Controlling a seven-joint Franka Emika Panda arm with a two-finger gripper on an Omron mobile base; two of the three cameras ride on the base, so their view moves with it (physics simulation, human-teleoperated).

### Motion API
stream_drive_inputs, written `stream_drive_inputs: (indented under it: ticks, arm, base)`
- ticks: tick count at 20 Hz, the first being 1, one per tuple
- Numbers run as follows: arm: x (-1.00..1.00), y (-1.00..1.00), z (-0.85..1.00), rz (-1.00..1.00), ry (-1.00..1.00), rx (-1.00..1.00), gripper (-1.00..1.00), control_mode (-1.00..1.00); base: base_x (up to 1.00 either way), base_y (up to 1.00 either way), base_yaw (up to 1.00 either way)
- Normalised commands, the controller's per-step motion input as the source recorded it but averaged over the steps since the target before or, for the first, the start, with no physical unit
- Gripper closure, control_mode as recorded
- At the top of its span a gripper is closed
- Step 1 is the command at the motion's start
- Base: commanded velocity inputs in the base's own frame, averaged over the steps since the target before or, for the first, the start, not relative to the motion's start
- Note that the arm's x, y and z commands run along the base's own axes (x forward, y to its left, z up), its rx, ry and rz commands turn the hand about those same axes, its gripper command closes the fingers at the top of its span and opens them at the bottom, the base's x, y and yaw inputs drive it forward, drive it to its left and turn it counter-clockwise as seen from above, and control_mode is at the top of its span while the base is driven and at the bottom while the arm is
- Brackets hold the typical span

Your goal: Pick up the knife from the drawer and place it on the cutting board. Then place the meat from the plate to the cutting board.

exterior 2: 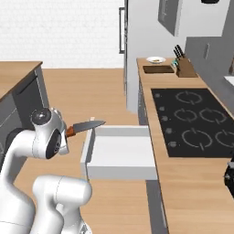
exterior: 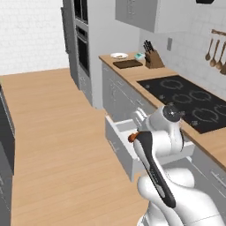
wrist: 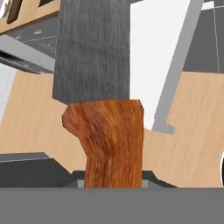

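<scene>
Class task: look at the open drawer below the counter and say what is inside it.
The drawer shows a bare white floor; nothing lies on the part in view. The knife is out of it, held in the pincer beside its front. The near corner behind the front panel is hidden.

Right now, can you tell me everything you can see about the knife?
The knife is small, with an orange-brown handle that looks like wood and a short grey steel blade ending in a point. The claw is shut on the handle, holding the knife in the air, lying nearly level, its blade pointing toward the open white drawer. Only the claw touches it. In the hand view the blade stretches away from the handle.
</scene>
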Motion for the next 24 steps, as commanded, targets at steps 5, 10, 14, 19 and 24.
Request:
stream_drive_inputs:
  ticks: [5, 10, 14, 19, 24]
  arm:
    - [0.0, 0.0, 0.0, 0.0, 0.0, 0.0, 1.0, 1.0]
    - [0.0, 0.0, 0.0, 0.0, 0.0, 0.0, 1.0, 1.0]
    - [0.0, 0.0, 0.0, 0.0, 0.0, 0.0, 1.0, 1.0]
    - [0.0, 0.0, 0.0, 0.0, 0.0, 0.0, 1.0, 1.0]
    - [0.0, 0.0, 0.0, 0.0, 0.0, 0.0, 1.0, 1.0]
  base:
    - [0.06, 1.0, 0.0]
    - [0.26, 1.0, 0.04]
    - [1.0, 0.66, 0.0]
    - [1.0, -0.09, 0.1]
    - [1.0, -0.48, 0.05]
